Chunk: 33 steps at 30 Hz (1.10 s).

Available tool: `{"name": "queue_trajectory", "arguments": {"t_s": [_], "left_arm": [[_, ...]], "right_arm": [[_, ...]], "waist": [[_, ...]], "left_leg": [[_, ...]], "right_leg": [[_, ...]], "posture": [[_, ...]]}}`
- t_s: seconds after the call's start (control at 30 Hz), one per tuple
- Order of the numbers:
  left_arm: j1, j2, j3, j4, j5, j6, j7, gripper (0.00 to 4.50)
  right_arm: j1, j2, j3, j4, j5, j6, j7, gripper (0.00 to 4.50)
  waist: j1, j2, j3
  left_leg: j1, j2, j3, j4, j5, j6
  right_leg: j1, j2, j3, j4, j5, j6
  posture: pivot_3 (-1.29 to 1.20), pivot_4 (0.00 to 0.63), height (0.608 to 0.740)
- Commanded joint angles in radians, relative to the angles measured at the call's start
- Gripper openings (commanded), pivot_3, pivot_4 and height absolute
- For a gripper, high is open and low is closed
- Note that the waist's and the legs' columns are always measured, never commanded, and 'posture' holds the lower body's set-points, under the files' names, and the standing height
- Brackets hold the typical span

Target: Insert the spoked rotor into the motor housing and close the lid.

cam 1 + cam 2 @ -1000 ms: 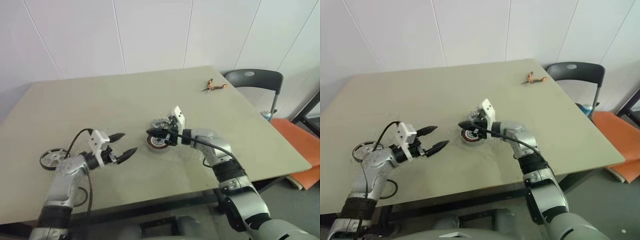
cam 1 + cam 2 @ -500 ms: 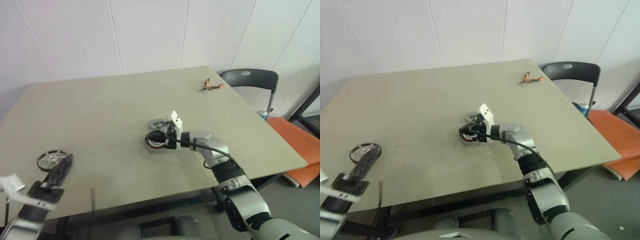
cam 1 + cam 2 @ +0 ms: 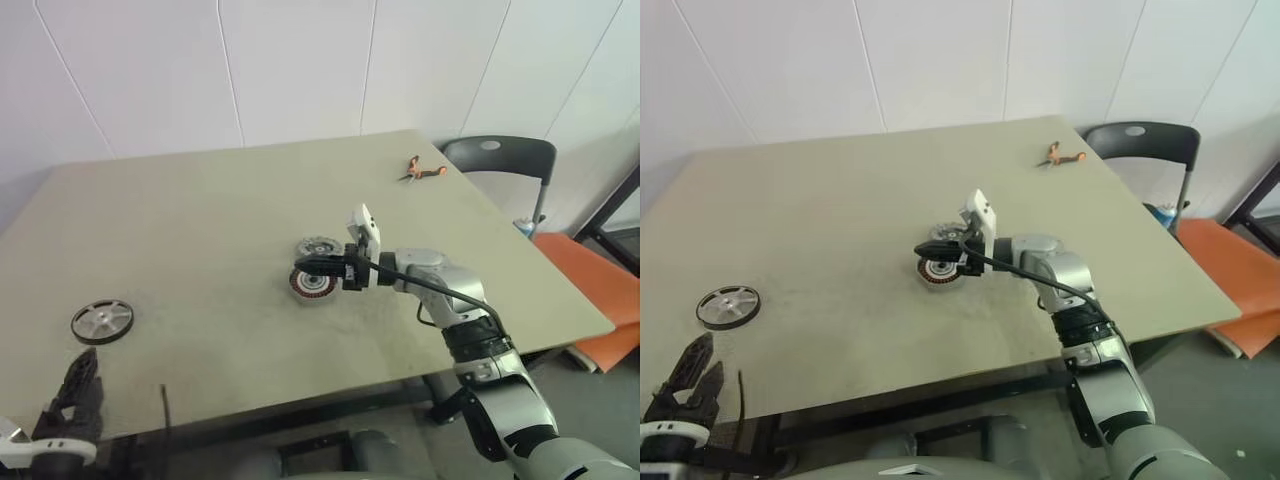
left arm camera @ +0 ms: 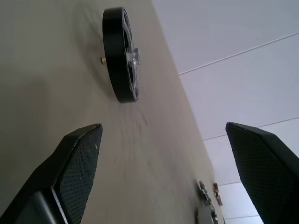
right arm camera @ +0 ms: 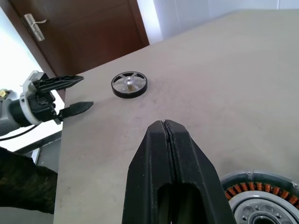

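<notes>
The spoked rotor [image 3: 102,321], black-rimmed with pale spokes, lies flat near the table's left front corner; it also shows in the left wrist view [image 4: 122,53] and the right wrist view [image 5: 129,84]. My left gripper [image 3: 78,385] hangs open and empty low over the table's front-left edge, short of the rotor. The motor housing [image 3: 312,284] with copper windings rests mid-table. Just above it hovers my right gripper [image 3: 300,266], shut on nothing and pointing left. The grey lid [image 3: 318,246] lies right behind the housing, partly hidden by that gripper.
Orange-handled pliers [image 3: 428,170] lie at the table's far right corner. A dark chair [image 3: 500,160] stands beyond that corner, with an orange object [image 3: 590,290] on the floor to the right. The table [image 3: 200,220] is otherwise bare.
My left arm pulled back and to the left, from over the table to its front-left edge, rolling its wrist, still open. The right gripper lifted slightly above the housing.
</notes>
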State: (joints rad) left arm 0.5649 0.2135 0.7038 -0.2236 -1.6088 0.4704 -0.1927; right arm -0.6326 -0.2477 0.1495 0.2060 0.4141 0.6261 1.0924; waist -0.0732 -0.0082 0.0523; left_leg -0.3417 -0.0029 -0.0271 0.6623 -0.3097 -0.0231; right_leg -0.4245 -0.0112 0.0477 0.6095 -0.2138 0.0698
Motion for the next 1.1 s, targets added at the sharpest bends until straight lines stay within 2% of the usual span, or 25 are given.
{"name": "queue_trajectory", "arguments": {"t_s": [0.03,0.3,0.5,0.63,0.83,0.97,1.1], "left_arm": [[-0.063,0.048,0.049,0.077,0.042,-0.024,-0.017,4.5],[-0.254,0.186,0.04,0.342,0.131,0.053,-0.068,4.5],[-0.39,0.242,0.033,0.402,0.177,0.11,-0.024,4.5],[-0.432,0.241,0.047,0.371,0.171,0.153,0.036,4.5],[-0.409,0.219,0.084,0.283,0.12,0.206,0.123,4.5],[-0.426,0.216,0.103,0.289,0.102,0.215,0.179,4.5],[-0.394,0.172,0.107,0.218,0.057,0.227,0.267,4.5]], "right_arm": [[-0.007,-0.004,-0.019,-0.07,0.037,0.016,-0.007,0.02],[0.002,-0.013,-0.023,-0.104,0.054,0.028,-0.029,0.02],[0.009,-0.025,-0.021,-0.114,0.062,0.031,-0.043,0.02],[0.012,-0.029,-0.021,-0.112,0.06,0.031,-0.047,0.02],[0.011,-0.03,-0.016,-0.105,0.059,0.028,-0.049,0.02],[0.007,-0.031,-0.012,-0.094,0.053,0.023,-0.047,0.02],[0.006,-0.034,-0.01,-0.082,0.047,0.016,-0.041,0.02]], "waist": [[0.001,0.0,0.0],[0.006,-0.001,-0.001],[0.007,0.0,-0.001],[0.004,-0.002,-0.002],[0.005,-0.002,-0.002],[0.007,-0.003,-0.002],[0.005,-0.003,-0.002]], "left_leg": [[-0.001,0.0,0.0,0.0,0.0,0.0],[-0.007,-0.001,0.0,0.001,0.001,0.001],[-0.002,-0.001,-0.001,0.001,0.001,0.001],[-0.001,-0.001,0.0,0.001,0.001,0.001],[-0.005,-0.001,0.001,0.0,0.001,0.001],[-0.005,-0.001,0.0,0.001,0.001,0.001],[-0.004,-0.001,0.0,0.001,0.001,0.001]], "right_leg": [[0.0,0.0,0.0,0.0,0.0,0.0],[-0.004,0.0,-0.001,0.003,0.001,0.0],[0.001,0.0,-0.001,0.005,0.001,-0.001],[0.002,0.0,0.0,0.005,0.001,0.0],[-0.002,-0.001,0.002,0.004,0.002,-0.001],[-0.002,-0.001,0.001,0.005,0.001,0.0],[-0.001,-0.001,0.001,0.004,0.001,0.0]], "posture": [[0.0,0.0,0.74],[0.0,0.0,0.74],[0.0,0.0,0.74],[0.0,0.0,0.74],[0.0,0.0,0.74],[0.0,0.0,0.74],[0.0,0.0,0.74]]}}
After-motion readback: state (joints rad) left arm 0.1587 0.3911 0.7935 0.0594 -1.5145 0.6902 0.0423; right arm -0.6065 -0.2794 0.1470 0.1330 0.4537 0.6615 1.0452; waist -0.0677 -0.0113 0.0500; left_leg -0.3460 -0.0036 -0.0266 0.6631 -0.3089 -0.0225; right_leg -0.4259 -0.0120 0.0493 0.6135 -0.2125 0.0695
